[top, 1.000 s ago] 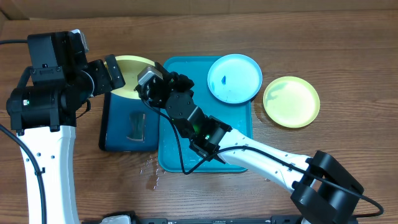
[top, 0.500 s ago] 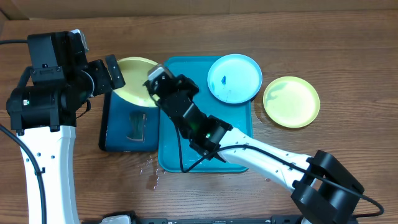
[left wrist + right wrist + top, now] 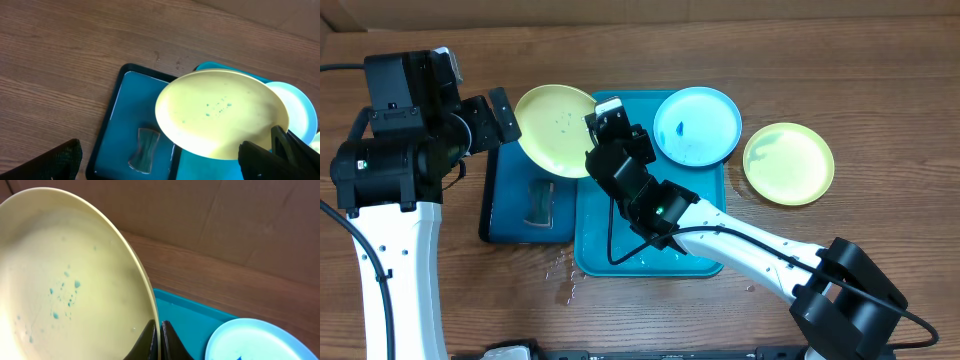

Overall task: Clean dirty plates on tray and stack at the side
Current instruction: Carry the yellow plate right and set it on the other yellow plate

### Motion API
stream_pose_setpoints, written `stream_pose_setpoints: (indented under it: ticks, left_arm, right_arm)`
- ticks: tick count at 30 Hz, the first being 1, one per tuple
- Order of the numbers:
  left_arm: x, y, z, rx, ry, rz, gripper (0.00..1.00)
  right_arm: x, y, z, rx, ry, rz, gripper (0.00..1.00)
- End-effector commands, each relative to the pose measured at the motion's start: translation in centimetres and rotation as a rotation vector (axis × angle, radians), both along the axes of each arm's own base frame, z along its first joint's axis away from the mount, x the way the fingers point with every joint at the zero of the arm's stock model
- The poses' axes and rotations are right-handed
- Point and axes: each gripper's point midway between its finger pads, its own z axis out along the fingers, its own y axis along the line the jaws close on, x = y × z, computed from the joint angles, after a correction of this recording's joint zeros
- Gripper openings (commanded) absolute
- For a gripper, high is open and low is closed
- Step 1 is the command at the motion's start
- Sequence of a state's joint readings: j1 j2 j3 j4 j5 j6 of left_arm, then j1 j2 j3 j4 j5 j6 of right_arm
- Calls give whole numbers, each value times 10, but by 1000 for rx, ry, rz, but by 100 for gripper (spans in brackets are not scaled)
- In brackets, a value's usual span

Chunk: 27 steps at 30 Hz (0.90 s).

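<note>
Right claw [image 3: 159,328]: closed on the rim of a yellow-green plate [image 3: 555,128], which carries fine blue specks. The plate extends left of the claw, raised above the far end of the dark blue tray [image 3: 510,200], apparently tilted.
Dark blue tray: below and left of the claw, holds one pale translucent piece [image 3: 540,203], kind unclear.
Turquoise tray [image 3: 705,185]: under the claw; its far right corner holds a light blue plate [image 3: 697,125] with a blue smear.
Second yellow-green plate [image 3: 788,163]: further right, alone on the tabletop [image 3: 820,60].
Right arm: stretched diagonally over the turquoise tray, hiding much of its floor.
Left claw [image 3: 500,118]: spread wide, empty, beside the held plate's left edge.
</note>
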<state>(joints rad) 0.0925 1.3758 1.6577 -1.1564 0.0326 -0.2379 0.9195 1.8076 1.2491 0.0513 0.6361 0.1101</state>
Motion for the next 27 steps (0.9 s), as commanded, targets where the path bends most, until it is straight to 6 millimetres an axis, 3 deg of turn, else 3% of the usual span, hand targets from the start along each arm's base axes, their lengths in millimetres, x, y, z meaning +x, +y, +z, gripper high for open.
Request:
stream_pose_setpoints:
  ticks: [1,10,15,21,27]
  left_arm:
    - [2,2,1,0,-3,15,100]
    - [2,2,1,0,-3,15,100]
    - [2,2,1,0,-3,15,100]
    - [2,2,1,0,-3,15,100]
    - [2,2,1,0,-3,15,100]
  right_arm:
    - [2,-1,19,114,-7,-45,4]
    - [-2,-8,-8,277,194,-73,4]
    - [8,-34,-10,438,393,-46,4]
    - [20,-93,-8,595,626,11,4]
    - [29,-182,-34,650,769,-183,4]
